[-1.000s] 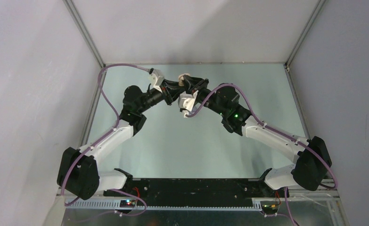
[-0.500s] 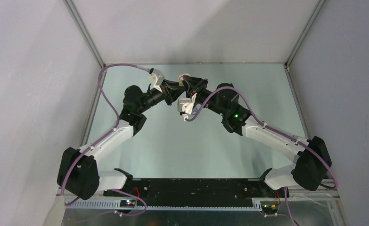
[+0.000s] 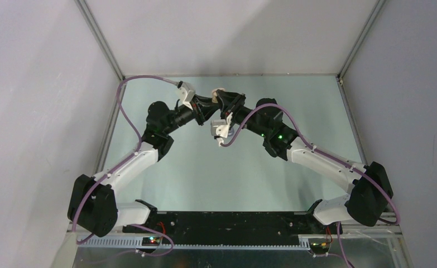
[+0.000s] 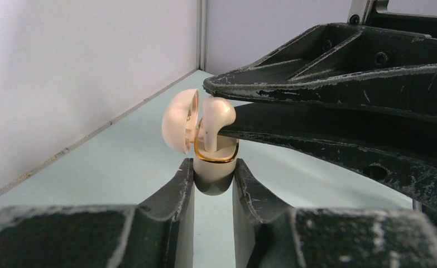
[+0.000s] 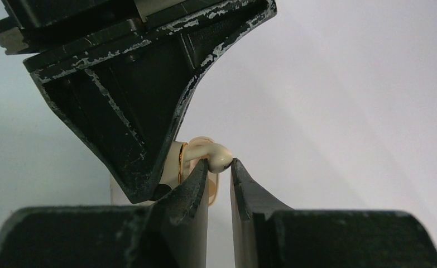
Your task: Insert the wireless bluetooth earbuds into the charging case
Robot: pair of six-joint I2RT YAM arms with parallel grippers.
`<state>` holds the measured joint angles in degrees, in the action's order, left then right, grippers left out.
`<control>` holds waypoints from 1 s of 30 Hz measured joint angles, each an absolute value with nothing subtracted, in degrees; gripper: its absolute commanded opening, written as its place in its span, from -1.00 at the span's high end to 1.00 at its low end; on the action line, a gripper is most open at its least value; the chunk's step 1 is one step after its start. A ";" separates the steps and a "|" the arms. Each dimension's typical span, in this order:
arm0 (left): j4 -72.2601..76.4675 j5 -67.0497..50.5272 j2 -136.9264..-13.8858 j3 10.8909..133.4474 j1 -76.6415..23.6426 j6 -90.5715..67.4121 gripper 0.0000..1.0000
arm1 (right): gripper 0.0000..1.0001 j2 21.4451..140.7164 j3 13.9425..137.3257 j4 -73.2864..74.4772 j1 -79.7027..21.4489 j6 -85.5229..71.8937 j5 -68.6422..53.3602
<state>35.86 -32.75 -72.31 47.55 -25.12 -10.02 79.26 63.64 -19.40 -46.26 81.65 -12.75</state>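
Note:
My left gripper (image 4: 214, 166) is shut on the body of a cream charging case (image 4: 215, 173) with a gold rim. It holds the case upright with its lid (image 4: 178, 120) open to the left. My right gripper (image 5: 220, 163) is shut on the head of a cream-white earbud (image 5: 216, 153). The earbud's stem (image 4: 210, 137) reaches down inside the gold rim. In the top view both grippers meet at the case (image 3: 218, 90) near the table's far edge. No other earbud is in view, lilac or cream.
The pale green table (image 3: 205, 167) is walled by white panels. The back wall (image 3: 233, 33) stands close behind the case. The back wall and its base seam (image 4: 93, 134) run beside the left gripper.
The right arm's wrist has turned slightly while its fingertips stay at the case. The left arm has not visibly moved.

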 measured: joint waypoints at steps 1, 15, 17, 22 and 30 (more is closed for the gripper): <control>35.83 -32.75 -72.31 47.55 -25.12 -10.02 1.00 | 0.80 79.26 63.64 -19.35 -46.26 81.97 -12.84; 35.94 -32.10 -72.31 47.55 -25.12 -10.55 1.00 | 1.00 79.26 63.64 -19.31 -46.13 83.11 -12.69; 36.03 -31.83 -72.31 47.55 -25.12 -10.68 1.00 | 1.00 79.26 63.64 -19.35 -46.17 83.11 -12.51; 36.32 -30.68 -72.31 47.55 -25.30 -10.72 1.00 | 1.00 79.26 63.64 -19.66 -46.37 83.22 -12.01; 36.97 -27.18 -72.34 47.57 -25.65 -10.33 1.00 | 1.00 79.29 63.70 -20.10 -46.72 83.09 -9.43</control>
<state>36.97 -27.18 -72.34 47.57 -25.65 -10.33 79.29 63.70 -20.10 -46.72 83.09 -9.43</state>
